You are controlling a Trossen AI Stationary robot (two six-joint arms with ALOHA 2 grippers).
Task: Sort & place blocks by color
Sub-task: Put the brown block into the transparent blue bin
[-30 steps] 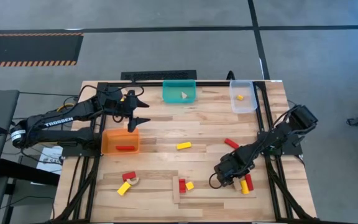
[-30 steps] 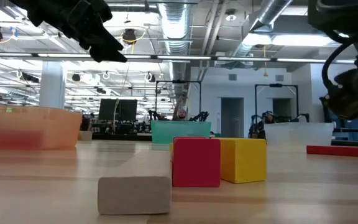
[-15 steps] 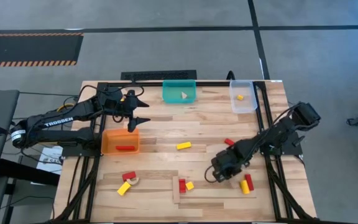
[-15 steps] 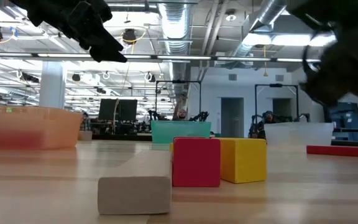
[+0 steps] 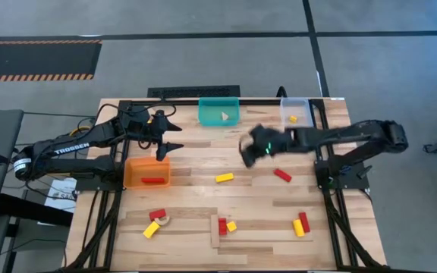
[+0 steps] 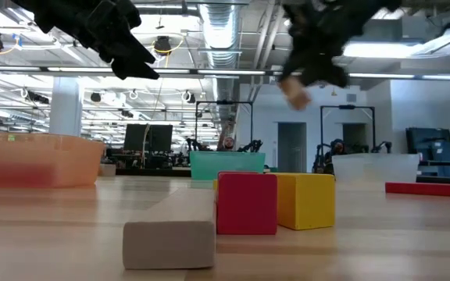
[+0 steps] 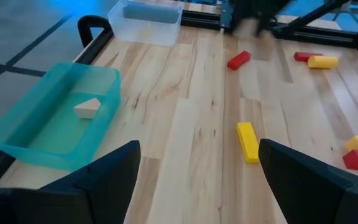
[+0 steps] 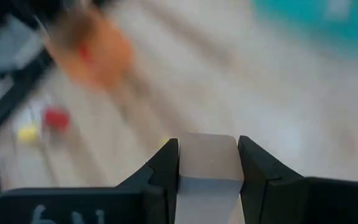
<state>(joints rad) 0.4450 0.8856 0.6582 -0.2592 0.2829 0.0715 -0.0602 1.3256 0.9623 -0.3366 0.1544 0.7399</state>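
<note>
Sorting is partly done, by my reading. The orange bin point(image 5: 147, 172) holds one red bar point(image 5: 153, 180), the teal bin point(image 5: 219, 111) one pale wood wedge point(image 5: 224, 116), and the clear bin point(image 5: 296, 117) one small yellow piece point(image 5: 293, 118), so I judge one block per colour is filed and most are still loose. My right gripper point(image 5: 249, 151) is up over the middle of the table, between the teal bin and the yellow bar point(image 5: 224, 177), and its wrist view shows the jaws clamped on a pale wood block point(image 8: 207, 159), carried clear of the surface; the low view shows the same block hanging in the air point(image 6: 294, 93). I take it to be bound for the teal bin, which already holds wood. My left gripper point(image 5: 169, 140) hangs just above the orange bin's far edge, jaws spread wide with nothing between them, apparently waiting. Left on the table: a red bar point(image 5: 282, 175) near the right arm, a red and a yellow bar lying side by side near the front right point(image 5: 301, 224), a red and yellow pair point(image 5: 225, 225) at front centre resting beside a pale plank point(image 5: 215, 234), and a cluster at front left of a red piece point(image 5: 157, 215), a yellow bar point(image 5: 151, 229) and a pale arch point(image 5: 162, 221). I count roughly nine pieces outstanding, the carried one aside.
</note>
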